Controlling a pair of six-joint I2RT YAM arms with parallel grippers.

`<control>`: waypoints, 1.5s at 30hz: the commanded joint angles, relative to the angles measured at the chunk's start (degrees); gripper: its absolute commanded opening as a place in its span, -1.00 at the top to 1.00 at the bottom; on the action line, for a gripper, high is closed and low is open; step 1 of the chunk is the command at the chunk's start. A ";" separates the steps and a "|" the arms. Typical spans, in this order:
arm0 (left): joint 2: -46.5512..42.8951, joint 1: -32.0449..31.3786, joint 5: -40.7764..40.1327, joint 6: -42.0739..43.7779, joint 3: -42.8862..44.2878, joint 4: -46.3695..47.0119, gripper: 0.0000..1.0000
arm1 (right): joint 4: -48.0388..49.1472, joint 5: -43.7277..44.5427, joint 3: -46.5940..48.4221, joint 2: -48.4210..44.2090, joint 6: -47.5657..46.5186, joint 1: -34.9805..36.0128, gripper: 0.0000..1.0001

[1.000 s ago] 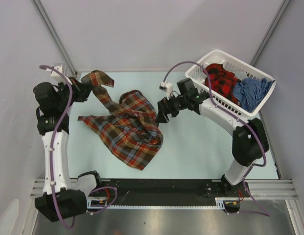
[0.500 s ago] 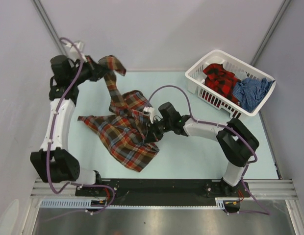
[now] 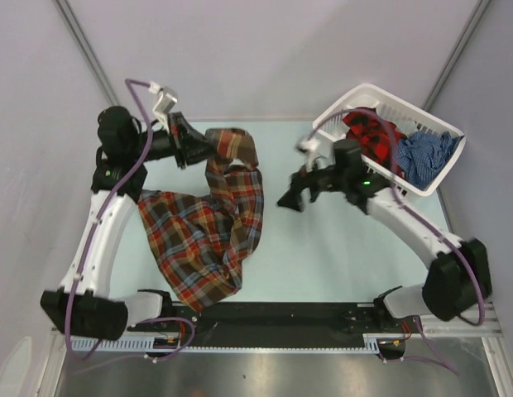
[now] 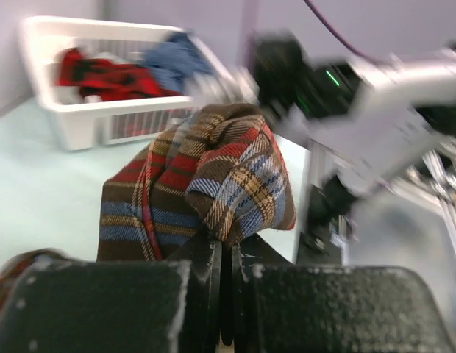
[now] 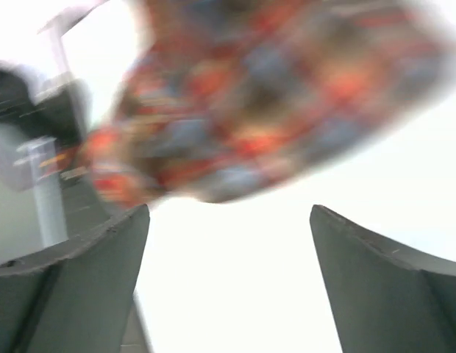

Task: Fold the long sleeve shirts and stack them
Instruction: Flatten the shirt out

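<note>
The brown, red-orange and light-blue plaid shirt [image 3: 208, 227] lies spread on the left half of the table, one end lifted at the back. My left gripper [image 3: 205, 147] is shut on that lifted end. In the left wrist view the jaws [image 4: 228, 246] pinch a fold of the plaid shirt [image 4: 213, 169]. My right gripper [image 3: 287, 200] hovers open just right of the shirt, holding nothing. Its fingers [image 5: 88, 279] stand wide apart, with the plaid shirt [image 5: 272, 95] blurred ahead of them. A red-and-black shirt [image 3: 370, 132] and a blue checked shirt [image 3: 422, 157] lie in the basket.
The white plastic laundry basket [image 3: 366, 169] stands at the back right corner, close behind my right arm, and shows in the left wrist view as the white basket [image 4: 81, 129]. A black rail [image 3: 273, 314] runs along the table's near edge.
My right gripper let go of the plaid shirt, opened and pulled back right towards the basket. My left gripper carried its end to the right, and the shirt now lies more spread out.
</note>
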 commanded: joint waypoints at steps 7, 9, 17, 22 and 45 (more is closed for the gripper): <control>-13.05 -12.49 14.10 4.88 -8.61 0.79 1.00 | 15.66 -4.72 -1.25 -4.79 -24.89 -5.36 -0.99; -13.32 -13.03 14.01 4.09 -7.56 0.35 1.00 | 17.88 -4.02 -0.80 -3.10 -25.59 -2.54 -0.99; -13.67 -13.03 12.52 4.16 -5.09 -1.75 1.00 | 18.43 -5.15 1.47 1.73 -34.03 6.26 -0.97; -14.20 -12.94 10.06 7.33 -5.27 -5.36 1.00 | 9.03 -5.25 1.40 -0.63 -39.57 3.64 -0.89; -12.88 -9.60 4.08 -4.79 -5.09 8.61 1.00 | 34.55 14.69 -14.58 -1.16 -34.04 9.60 -0.35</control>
